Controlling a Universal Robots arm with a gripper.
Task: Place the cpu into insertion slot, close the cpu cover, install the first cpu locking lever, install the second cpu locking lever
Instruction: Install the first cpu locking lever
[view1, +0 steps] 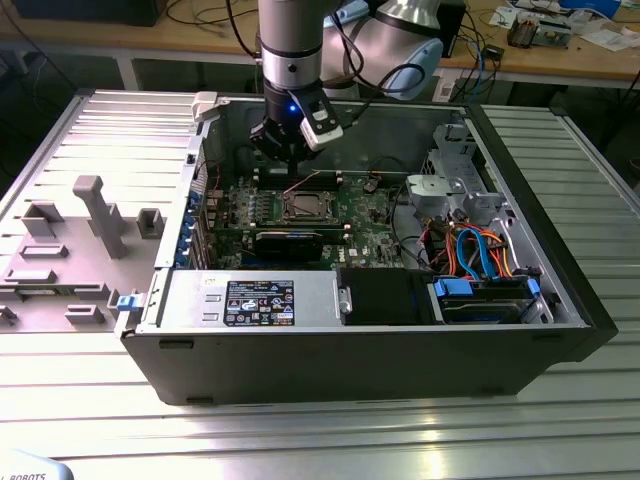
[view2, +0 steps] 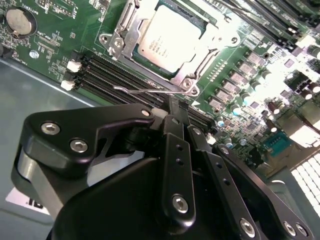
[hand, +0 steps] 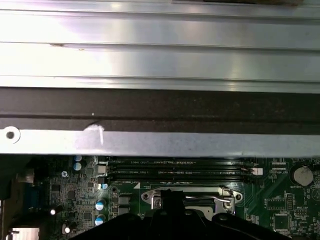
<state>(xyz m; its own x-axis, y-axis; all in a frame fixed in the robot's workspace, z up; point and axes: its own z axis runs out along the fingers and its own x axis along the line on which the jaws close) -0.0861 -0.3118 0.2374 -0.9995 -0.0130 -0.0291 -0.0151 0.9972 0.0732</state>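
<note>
1. The cpu (view2: 167, 39) lies flat in the insertion slot (view2: 121, 56) on the green motherboard (view2: 50, 37), its silver-grey top facing up, as the second wrist view shows.
2. The cpu cover (view2: 212, 42) lies down over the chip, its square window framing the metal top.
3. A thin wire locking lever (view2: 150, 91) runs along the socket's edge next to the memory slots (view2: 107, 75); its free end stands out over those slots.
4. The gripper (view2: 181, 120) hangs just beside that lever, over the memory slots. Its black fingers (view2: 172, 150) are drawn close together with only a narrow gap, and nothing is held between them.
5. In the exterior view the arm reaches down into the open computer case (view1: 560, 330), with the gripper (view1: 283, 150) low over the board near the socket (view1: 305, 206).
6. A long black expansion card (view1: 290, 240) sits on the board nearer the camera, and a power supply (view1: 255, 300) lies along the case's near wall.
7. Orange and blue cables (view1: 475, 250) cluster at the exterior view's right.
8. The case rests on a ribbed metal table (view1: 300, 430), with grey fixtures (view1: 100, 215) at the exterior view's left.
</note>
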